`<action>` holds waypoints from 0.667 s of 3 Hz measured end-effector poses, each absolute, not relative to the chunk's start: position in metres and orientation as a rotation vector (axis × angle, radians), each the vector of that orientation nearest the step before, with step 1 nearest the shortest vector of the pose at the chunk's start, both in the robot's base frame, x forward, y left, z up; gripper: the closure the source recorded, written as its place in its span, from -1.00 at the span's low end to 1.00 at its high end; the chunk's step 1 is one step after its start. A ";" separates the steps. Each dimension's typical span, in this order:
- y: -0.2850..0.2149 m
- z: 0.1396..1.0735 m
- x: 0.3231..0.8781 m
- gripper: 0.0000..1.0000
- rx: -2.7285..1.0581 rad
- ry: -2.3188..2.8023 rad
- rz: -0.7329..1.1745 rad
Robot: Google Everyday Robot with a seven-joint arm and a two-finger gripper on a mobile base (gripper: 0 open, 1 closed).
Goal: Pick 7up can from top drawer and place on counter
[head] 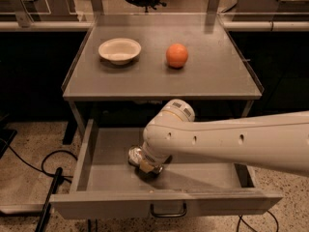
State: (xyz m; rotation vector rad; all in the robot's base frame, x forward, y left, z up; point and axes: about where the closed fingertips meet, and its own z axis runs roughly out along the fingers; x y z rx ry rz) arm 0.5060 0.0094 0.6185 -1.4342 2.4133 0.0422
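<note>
My pincer [150,167], open or closed I cannot tell, sits low inside the open wide grey metal top drawer [104,174] at the small silver-ended 7up can [136,154], so lifting and placing on the flat grey surface [145,79] remain.

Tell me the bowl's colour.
Cream-white bowl, camera view; the gripper is down in the top drawer.

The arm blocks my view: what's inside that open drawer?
A 7up can, silver end showing, with the gripper right at it. The arm hides the rest of the can and much of the drawer.
</note>
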 end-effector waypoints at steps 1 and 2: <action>0.009 0.619 0.506 1.00 -1.434 2.413 0.042; 0.009 0.619 0.506 1.00 -1.434 2.413 0.042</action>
